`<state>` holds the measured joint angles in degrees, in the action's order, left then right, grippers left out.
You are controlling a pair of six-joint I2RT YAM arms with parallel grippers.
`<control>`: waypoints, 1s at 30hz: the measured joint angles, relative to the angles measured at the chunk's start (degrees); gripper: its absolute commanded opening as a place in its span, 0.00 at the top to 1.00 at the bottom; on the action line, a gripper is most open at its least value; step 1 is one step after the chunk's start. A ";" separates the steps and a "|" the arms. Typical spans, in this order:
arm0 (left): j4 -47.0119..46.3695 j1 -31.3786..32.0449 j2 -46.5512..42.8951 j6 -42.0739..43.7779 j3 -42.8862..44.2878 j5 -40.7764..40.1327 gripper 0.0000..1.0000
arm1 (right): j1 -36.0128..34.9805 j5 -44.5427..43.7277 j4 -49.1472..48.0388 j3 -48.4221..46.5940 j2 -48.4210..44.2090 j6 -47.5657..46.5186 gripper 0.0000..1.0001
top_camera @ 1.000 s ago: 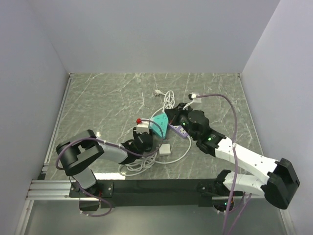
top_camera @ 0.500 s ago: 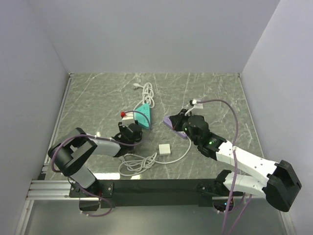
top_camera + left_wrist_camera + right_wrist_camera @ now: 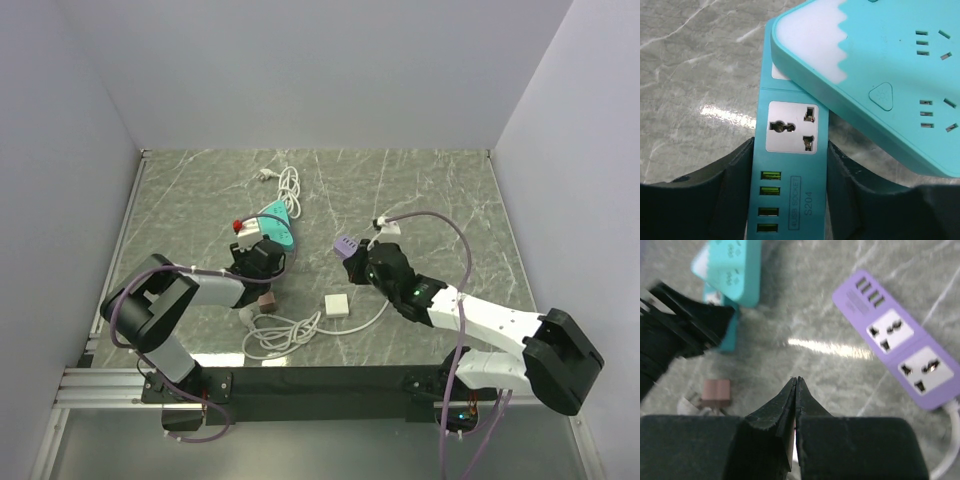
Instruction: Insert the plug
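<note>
The plug (image 3: 338, 305), a flat white square block, lies flat on the marble table (image 3: 440, 190) between the arms; neither gripper touches it. The purple strip's thin white cable (image 3: 282, 336) coils toward the near edge. My left gripper (image 3: 256, 258) (image 3: 790, 150) is shut on a teal power strip (image 3: 789, 165) with one socket and USB ports. A wider teal strip (image 3: 890, 75) (image 3: 276, 226) overlaps its far end. My right gripper (image 3: 351, 268) (image 3: 796, 380) is shut above the table, beside a purple power strip (image 3: 900, 347) (image 3: 345, 244).
A small brownish-pink cube adapter (image 3: 266, 300) (image 3: 716, 392) lies near the left gripper. A slim white pronged plug (image 3: 265, 177) with its looped cable lies farther back. Grey walls enclose the table on three sides.
My left gripper has dragged the teal strips back and to the left. The purple strip now stands apart from them. The brown cube has come into view.
</note>
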<state>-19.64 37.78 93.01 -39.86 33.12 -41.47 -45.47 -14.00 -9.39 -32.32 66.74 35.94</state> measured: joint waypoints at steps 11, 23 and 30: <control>-0.07 -0.24 -2.27 0.83 -0.90 1.51 0.00 | -7.54 -2.71 10.62 0.00 2.69 5.18 0.33; 3.67 -0.24 -23.56 2.36 -4.22 3.19 0.00 | -9.57 -2.91 13.33 0.02 1.53 5.62 0.18; 7.61 -0.24 -28.79 2.43 -6.64 3.28 0.01 | -12.59 -3.45 13.79 -0.26 5.18 6.32 0.18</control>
<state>-12.03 37.54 64.23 -37.43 26.48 -38.20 -58.06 -17.45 4.40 -32.58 71.92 42.26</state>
